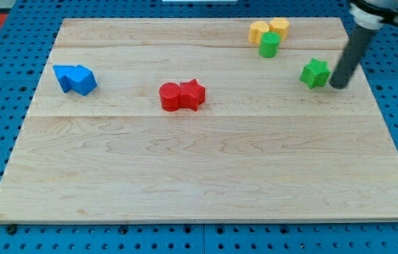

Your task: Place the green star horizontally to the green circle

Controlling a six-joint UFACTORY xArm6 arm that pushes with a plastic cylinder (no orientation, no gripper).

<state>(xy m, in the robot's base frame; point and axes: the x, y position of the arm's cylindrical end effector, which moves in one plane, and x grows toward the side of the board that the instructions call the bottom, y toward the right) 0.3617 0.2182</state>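
the wooden bench lies bare along the view's bottom. further up, a red cylinder and red star touch; two blue blocks huddle at the view's left, shapes hard to make out. the green star sits at the view's right, my tip just beside it on the right; the rod's top is cut off, and it carries no gripper. farthest, the green circle touches two yellow blocks, partly hiding them

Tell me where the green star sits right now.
The green star sits near the board's right edge, toward the view's top, just left of my tip and below-right of the green circle.
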